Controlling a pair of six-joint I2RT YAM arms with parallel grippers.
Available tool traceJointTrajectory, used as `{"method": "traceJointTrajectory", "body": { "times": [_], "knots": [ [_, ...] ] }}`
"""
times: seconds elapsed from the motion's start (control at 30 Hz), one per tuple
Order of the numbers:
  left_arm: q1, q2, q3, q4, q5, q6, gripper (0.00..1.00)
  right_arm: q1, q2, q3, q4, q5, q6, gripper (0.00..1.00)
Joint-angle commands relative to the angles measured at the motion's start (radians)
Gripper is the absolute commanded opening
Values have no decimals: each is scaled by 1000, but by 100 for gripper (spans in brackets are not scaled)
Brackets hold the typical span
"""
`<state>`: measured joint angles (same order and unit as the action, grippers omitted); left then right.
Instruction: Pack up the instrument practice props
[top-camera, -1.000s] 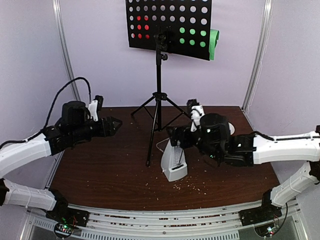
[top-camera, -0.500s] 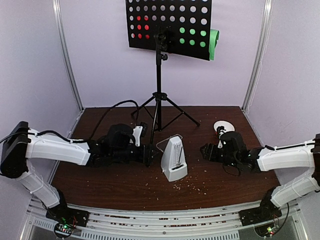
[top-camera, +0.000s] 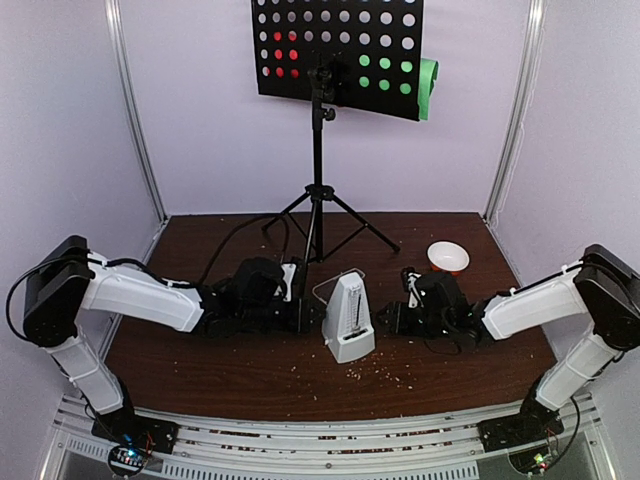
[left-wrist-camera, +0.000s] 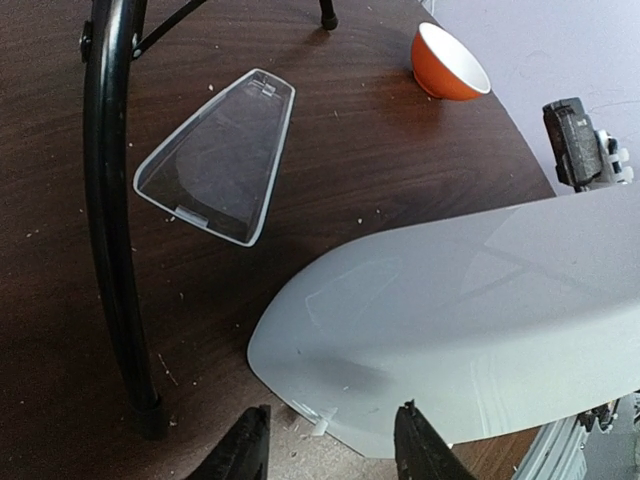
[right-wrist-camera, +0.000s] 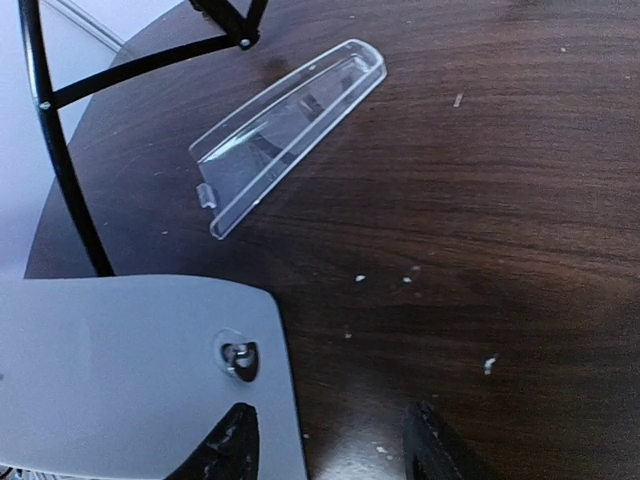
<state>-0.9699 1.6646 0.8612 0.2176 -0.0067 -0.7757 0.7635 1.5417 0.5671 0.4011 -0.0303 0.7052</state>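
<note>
Metronome: one white pyramid metronome (top-camera: 348, 325) stands upright mid-tabletop (top-camera: 200, 375), between the two claws.
Left claw: the left claw (left-wrist-camera: 333, 412) sits low at the metronome's 9 o'clock; its fingers (left-wrist-camera: 247, 448) are partly spread, the white body's lower corner lies between the tips, and no grip shows.
Right claw: the right claw (right-wrist-camera: 332, 407) sits at the metronome's 3 o'clock; its fingers (right-wrist-camera: 228, 445) are partly spread over bare wood, with the white body just beside the 9 o'clock finger.
Clear cover: one clear plastic cover (left-wrist-camera: 220, 155) lies flat on the tabletop at the metronome's 12 o'clock, apart from both claws.
Music stand: one black perforated music stand (top-camera: 338, 55) stands on its tripod at 12 o'clock, with one leg's foot by the left claw.
Sheets: two, one green sheet (top-camera: 428, 85) and one red sheet (top-camera: 285, 55), on the stand's desk.
Bowl: one orange-and-white bowl (top-camera: 447, 257) sits at the metronome's 2 o'clock.
</note>
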Motion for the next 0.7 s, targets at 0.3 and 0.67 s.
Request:
{"method": "traceJointTrajectory", "body": {
  "times": [0.3,0.67],
  "knots": [
    [-3,73,80,42,6,4,39,104,11,19,59,34,-33,43],
    [-4,76,78,54,7,10,39,189,-27,-1,43,15,-38,42]
  ]
}}
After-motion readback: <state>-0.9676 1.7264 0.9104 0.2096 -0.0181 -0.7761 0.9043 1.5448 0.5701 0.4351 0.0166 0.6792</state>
